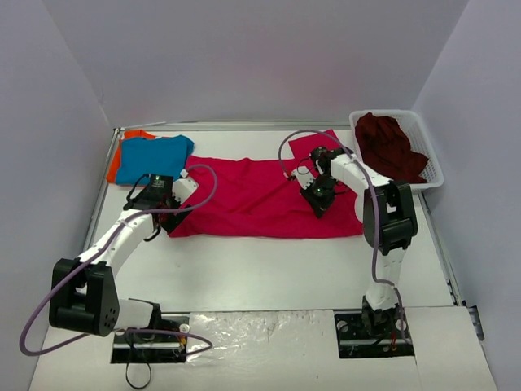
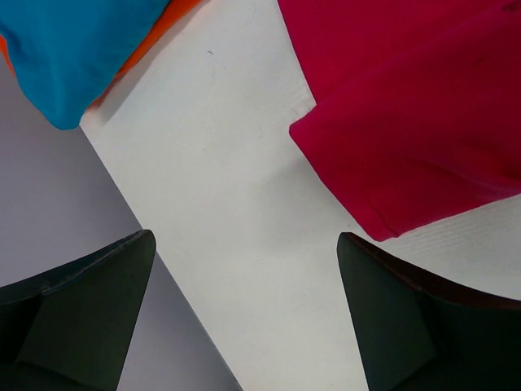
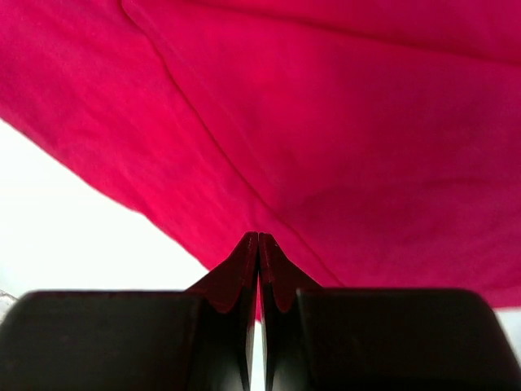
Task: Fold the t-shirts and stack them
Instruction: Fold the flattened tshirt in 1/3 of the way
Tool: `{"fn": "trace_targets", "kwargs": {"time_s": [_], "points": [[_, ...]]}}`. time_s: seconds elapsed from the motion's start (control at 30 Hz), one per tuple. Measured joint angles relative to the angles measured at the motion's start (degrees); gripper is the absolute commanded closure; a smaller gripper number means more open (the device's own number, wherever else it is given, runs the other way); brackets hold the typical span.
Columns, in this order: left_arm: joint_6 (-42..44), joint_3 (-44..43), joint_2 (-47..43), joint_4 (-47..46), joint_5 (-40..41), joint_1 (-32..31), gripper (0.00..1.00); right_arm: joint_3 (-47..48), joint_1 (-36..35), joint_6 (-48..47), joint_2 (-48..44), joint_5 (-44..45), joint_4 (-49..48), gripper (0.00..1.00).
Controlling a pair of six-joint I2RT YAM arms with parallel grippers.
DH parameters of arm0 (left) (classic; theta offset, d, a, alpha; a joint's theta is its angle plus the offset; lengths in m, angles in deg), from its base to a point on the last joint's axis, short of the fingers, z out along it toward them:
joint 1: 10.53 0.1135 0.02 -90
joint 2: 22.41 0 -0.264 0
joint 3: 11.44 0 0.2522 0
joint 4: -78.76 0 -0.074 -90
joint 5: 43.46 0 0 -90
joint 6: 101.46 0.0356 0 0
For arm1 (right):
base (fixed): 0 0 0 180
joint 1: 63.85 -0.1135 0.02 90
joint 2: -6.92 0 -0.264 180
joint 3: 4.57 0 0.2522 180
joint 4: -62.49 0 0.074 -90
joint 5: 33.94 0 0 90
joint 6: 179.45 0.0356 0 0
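1. In the top view we see the pink shirt (image 1: 260,199) spread wide across the middle of the worktop (image 1: 269,269), with one sleeve reaching toward the upper right.
2. The blue shirt (image 1: 153,157) lies at the upper left on the orange shirt (image 1: 115,167), of which only an edge shows. The maroon shirt (image 1: 391,147) is heaped in the basket (image 1: 430,147) at the upper right.
3. The left end effector (image 1: 168,221) hangs at the pink shirt's lower-left corner. From above we cannot tell how its fingers stand.
4. The left wrist view settles that: the left end effector (image 2: 244,244) is released, its fingers wide apart over bare worktop. The pink corner lies apart from the right-hand finger, with blue and orange cloth at the upper left.
5. The right end effector (image 1: 319,202) sits on the right part of the pink shirt, and the top view hides its grip.
6. Only the right wrist view shows it (image 3: 259,242) clenched, the tips pressed together on a fold of pink cloth.
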Motion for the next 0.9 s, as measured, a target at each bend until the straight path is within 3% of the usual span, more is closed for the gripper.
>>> {"fn": "trace_targets", "kwargs": {"time_s": [0.4, 0.9], "points": [[-0.68, 1.42, 0.0, -0.09, -0.9, 0.63, 0.06, 1.07, -2.82, 1.57, 3.67, 0.04, -0.96, 1.0], [-1.05, 2.1, 0.0, -0.11, -2.01, 1.84, 0.06, 15.89, -3.26, 3.32, 14.08, 3.19, 0.0, 1.0]]}}
